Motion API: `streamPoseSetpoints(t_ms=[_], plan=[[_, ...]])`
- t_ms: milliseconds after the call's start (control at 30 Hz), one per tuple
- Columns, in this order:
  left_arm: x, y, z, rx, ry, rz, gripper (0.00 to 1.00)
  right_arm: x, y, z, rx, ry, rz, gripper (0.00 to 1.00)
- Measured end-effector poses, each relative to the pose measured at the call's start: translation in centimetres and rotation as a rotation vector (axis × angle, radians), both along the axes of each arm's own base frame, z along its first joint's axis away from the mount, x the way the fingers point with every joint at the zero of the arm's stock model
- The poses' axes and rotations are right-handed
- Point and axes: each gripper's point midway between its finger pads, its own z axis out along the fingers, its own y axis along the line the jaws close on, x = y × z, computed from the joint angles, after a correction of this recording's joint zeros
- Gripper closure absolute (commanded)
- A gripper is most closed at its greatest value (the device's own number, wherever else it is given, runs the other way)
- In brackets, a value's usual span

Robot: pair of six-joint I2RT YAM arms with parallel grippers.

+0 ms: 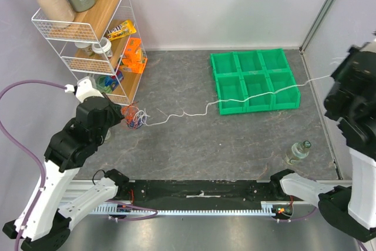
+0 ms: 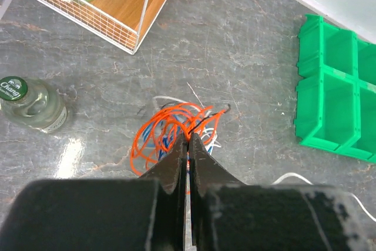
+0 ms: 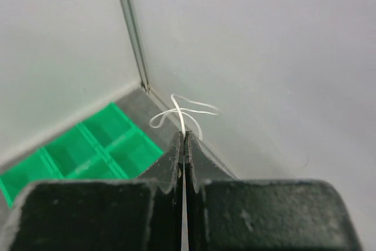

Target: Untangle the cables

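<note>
The cables hang as a small tangle [image 1: 135, 117] of orange, blue, white and black wire from my left gripper, above the grey table beside the rack. In the left wrist view my left gripper [image 2: 189, 136] is shut on an orange loop at the top of that tangle [image 2: 170, 133]. A white cable [image 1: 205, 107] runs out of the bunch, rightward across the table and over the green bin, rising to the far right. There my right gripper [image 3: 184, 135] is shut on the white cable's end [image 3: 182, 113], held high near the wall corner. A short curl of it pokes out past the tips.
A white wire shelf rack [image 1: 88, 39] with bottles and packets stands at the back left, close to the tangle. A green six-compartment bin [image 1: 252, 80] sits at the back right. One glass bottle [image 1: 298, 152] stands front right; another stands by the left arm [image 2: 32, 104].
</note>
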Motion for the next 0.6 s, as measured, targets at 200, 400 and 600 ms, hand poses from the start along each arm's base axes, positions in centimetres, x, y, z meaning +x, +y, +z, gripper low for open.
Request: streamPoseSetpoints(t_ms=[200,400,600], plan=[[0.0,0.1,0.0,0.004,-0.001,0.005,0.98,-4.5,-2.3,6.3,0.038,-0.208,-0.042,1.0],[0.3,-0.5,-2.3,0.029,0.063,-0.012,0.98,-6.0,-1.3,10.2,0.08,-0.389,0.118,1.0],[0.9,-2.3,-4.7,0.008,0.137,-0.061,0.99,-0.4,6.6,8.6,0.124,-0.358,0.505,1.0]])
